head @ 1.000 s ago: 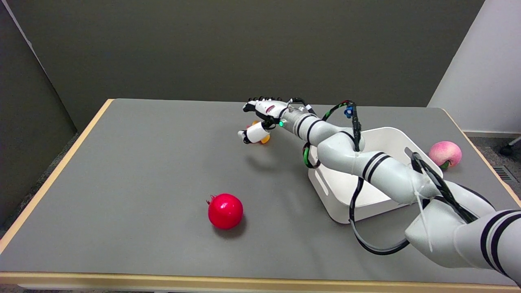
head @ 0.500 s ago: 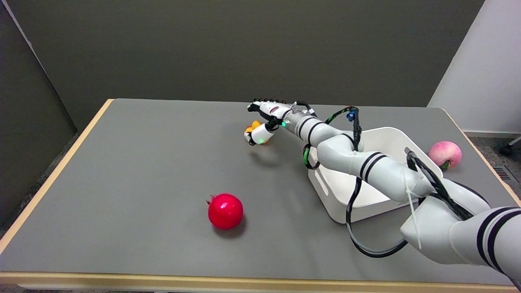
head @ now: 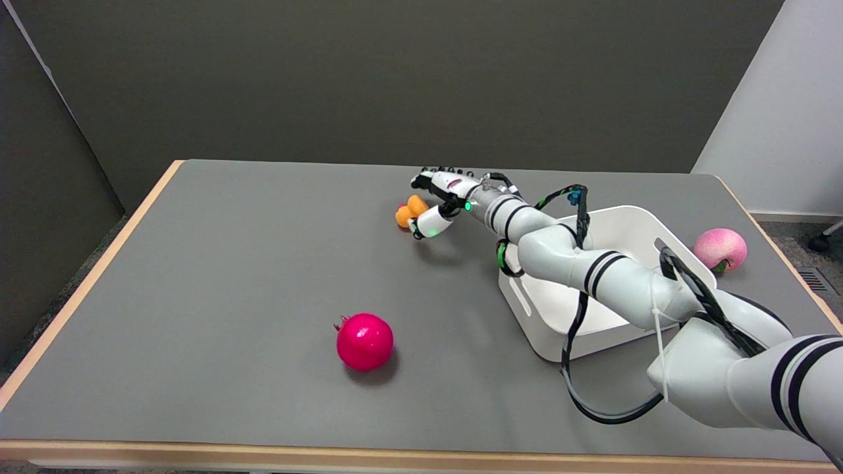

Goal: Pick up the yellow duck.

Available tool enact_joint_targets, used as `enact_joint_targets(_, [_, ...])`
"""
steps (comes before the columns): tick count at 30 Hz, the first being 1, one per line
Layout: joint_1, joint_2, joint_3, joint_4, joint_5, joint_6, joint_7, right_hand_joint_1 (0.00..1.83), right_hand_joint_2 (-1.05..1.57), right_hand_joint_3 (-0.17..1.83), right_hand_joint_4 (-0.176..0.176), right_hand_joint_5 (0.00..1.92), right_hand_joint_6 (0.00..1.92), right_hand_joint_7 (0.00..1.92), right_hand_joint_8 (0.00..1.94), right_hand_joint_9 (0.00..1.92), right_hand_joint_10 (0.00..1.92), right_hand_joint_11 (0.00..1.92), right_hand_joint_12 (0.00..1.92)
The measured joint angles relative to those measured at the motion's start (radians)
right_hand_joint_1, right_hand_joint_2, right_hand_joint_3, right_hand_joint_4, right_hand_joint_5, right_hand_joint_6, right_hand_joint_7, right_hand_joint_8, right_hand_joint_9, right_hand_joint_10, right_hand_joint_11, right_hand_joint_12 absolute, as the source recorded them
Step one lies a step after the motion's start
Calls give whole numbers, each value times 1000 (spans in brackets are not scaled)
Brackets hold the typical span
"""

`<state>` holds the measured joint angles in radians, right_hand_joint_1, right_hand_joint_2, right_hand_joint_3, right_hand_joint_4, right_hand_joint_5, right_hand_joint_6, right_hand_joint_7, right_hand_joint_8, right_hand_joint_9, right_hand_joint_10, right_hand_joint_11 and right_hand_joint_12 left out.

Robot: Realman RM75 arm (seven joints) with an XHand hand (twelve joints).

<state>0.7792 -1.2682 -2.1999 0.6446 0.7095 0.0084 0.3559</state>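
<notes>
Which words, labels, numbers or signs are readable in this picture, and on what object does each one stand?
None can be read.
Right hand: a small red mark on its back, too blurred to read.
Duck, red fruit, peach, white bin, table: no text visible.

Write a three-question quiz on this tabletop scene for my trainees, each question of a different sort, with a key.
1. True or false: the right hand has lifted the yellow duck off the table.
2. Which fruit lies nearest the table's near edge? A) pomegranate B) peach
3. Fill in: the white bin sits on the picture's ____ side.

Key: 1 false, the duck sits on the table beside the hand; 2 A; 3 right.
</notes>
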Motion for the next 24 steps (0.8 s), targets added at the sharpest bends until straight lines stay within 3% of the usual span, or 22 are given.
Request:
enact_joint_targets(1, [-1,0,-1,-2,4,2,0,940,772,895,-49,315,790,559,768,494,1117,339,1556])
enact_joint_targets(3, [-4,0,-2,-3,11,5,0,996,792,886,-46,349,1026,625,1015,592,1241,331,1756])
enact_joint_targets(5, [-6,1,-2,-4,17,8,-1,1133,1309,45,-168,537,1563,609,1577,690,1374,105,1911])
enact_joint_targets(6, [-7,1,-3,-4,19,9,-1,1142,1342,-4,-176,545,1604,606,1617,696,1414,69,1921])
enact_joint_targets(14, [-16,3,-4,2,33,26,-1,1135,1293,124,-156,444,1605,713,1675,686,1691,18,1915])
enact_joint_targets(24, [-28,8,3,24,41,56,-2,1139,1276,147,-154,456,1589,724,1662,688,1736,57,1919])
